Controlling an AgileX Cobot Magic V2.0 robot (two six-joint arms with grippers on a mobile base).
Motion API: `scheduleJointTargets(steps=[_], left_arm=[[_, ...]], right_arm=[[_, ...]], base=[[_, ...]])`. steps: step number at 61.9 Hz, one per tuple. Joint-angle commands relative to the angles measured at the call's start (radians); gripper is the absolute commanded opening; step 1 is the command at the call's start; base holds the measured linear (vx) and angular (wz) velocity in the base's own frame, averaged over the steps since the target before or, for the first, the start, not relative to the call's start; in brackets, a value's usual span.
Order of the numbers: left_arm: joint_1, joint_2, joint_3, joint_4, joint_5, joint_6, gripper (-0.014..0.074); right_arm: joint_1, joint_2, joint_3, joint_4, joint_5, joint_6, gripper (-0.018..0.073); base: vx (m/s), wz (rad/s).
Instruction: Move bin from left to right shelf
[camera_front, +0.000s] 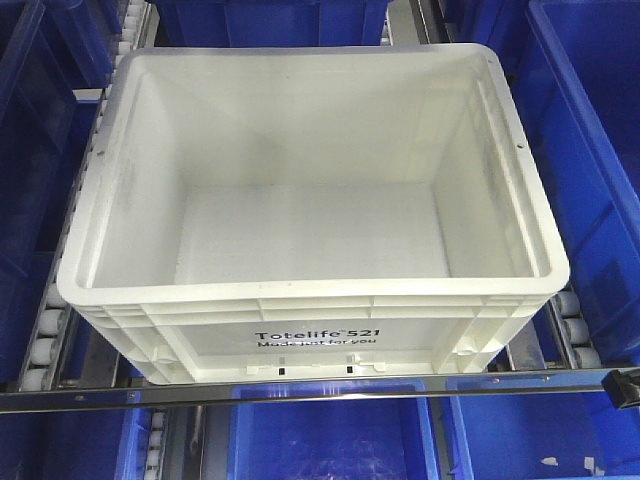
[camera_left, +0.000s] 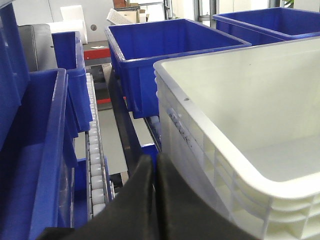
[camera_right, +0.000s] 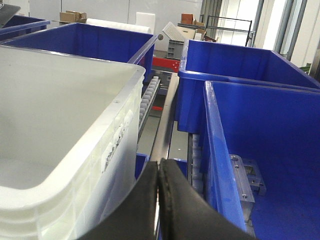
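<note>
Sitting empty on rollers, the large white rectangular plastic bin (camera_front: 310, 200) looks stiff, light, best clasped under its ribbed side rims by both grippers, left gripper (camera_left: 155, 170) and right gripper (camera_right: 159, 175), each pressed together.

From the front, only a dark bit of the right arm shows, at the lower right edge. The white bin (camera_front: 310, 190) covers most of the roller tracks (camera_front: 45, 345) of the shelf beneath it, and the shelf's front rail (camera_front: 300, 388) crosses its lowest edge. The second line of print (camera_front: 316, 343) is too blurred to read surely. The blue bins (camera_front: 590, 170) around it are cut off by every edge. In both wrist views the dark fingers (camera_left: 145, 200) (camera_right: 165, 200) run off the bottom edge, pressed together, and whether they touch the bin cannot be told.
</note>
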Motion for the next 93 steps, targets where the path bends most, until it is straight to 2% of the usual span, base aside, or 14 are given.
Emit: scheduleJointTargets(steps=[1,19,30,47,93], left_arm=[[-0.006,0.017,-0.025,-0.009,-0.077,-0.008,-0.0009],[-0.006,0.015,-0.025,-0.007,-0.076,-0.007,-0.0009],[-0.005,-0.026,-0.005,0.001,-0.002,0.001,-0.0009],[-0.005,-0.199,0.194,-0.001,-0.123,-0.002,-0.0009],[-0.005,-0.194,0.191,-0.001,-0.1,-0.001,-0.0009]], right_arm=[[-0.005,0.015,-0.028,-0.003,-0.077,-0.004,-0.0007],[-0.005,0.015,-0.028,-0.003,-0.077,-0.004,-0.0007],[-0.005,0.015,-0.028,-0.003,-0.077,-0.004,-0.0007],[-0.005,0.015,-0.028,-0.003,-0.071,-0.004,-0.0007],[-0.005,0.015,-0.028,-0.003,-0.071,-0.004,-0.0007]], base=[[0.0,0.0],[0.0,0.0],[0.0,0.0],[0.0,0.0],[0.0,0.0]])
